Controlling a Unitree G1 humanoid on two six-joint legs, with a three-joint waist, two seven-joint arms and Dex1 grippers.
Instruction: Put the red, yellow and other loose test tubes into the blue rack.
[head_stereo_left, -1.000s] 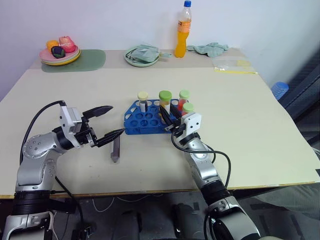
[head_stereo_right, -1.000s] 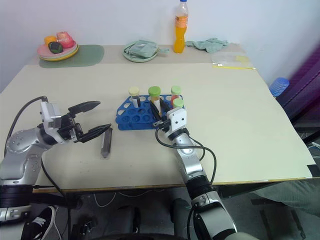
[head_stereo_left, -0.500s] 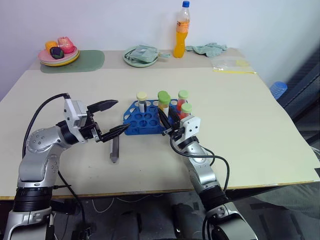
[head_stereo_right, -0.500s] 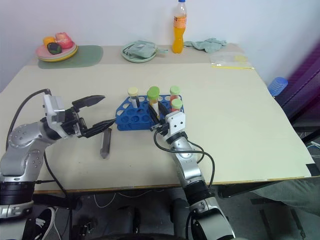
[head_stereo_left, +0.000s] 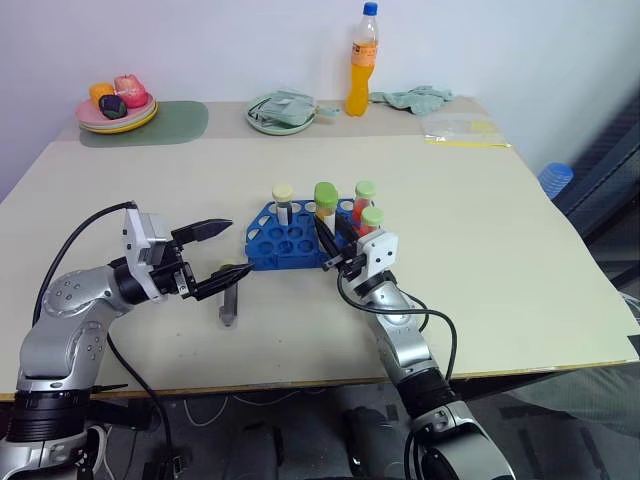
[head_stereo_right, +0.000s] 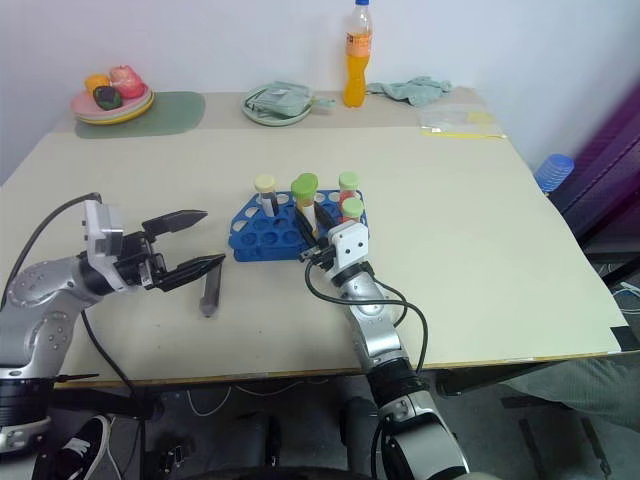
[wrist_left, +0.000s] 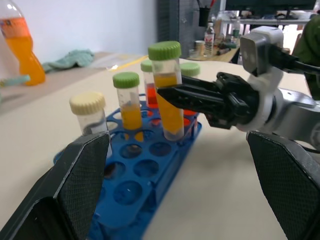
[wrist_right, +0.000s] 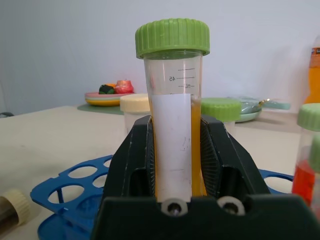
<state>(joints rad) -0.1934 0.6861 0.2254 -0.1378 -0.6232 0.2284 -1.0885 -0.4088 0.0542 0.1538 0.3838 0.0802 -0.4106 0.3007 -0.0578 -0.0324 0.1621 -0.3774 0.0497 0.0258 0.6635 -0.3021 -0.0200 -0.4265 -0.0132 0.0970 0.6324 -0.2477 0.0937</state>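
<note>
The blue rack (head_stereo_left: 285, 245) sits mid-table with a cream-capped tube (head_stereo_left: 283, 198) and green-capped red and yellow tubes (head_stereo_left: 366, 198) standing in it. My right gripper (head_stereo_left: 330, 235) is shut on a green-capped yellow tube (wrist_right: 172, 100), held upright at the rack's near edge; whether its bottom sits in a hole I cannot tell. A loose dark tube with a cream cap (head_stereo_left: 229, 300) lies on the table left of the rack. My left gripper (head_stereo_left: 236, 250) hangs open just above that tube's cap end, pointing toward the rack (wrist_left: 135, 175).
At the table's far edge are an orange drink bottle (head_stereo_left: 365, 60), a plate of fruit (head_stereo_left: 118, 105) on a green mat, a green dish with a cloth (head_stereo_left: 285, 110), another cloth (head_stereo_left: 415, 97) and a plastic bag (head_stereo_left: 465, 130).
The left gripper lifted slightly toward the rack, then came back down near the loose tube, rolling a little and still open. The right gripper has kept still with its tube.
</note>
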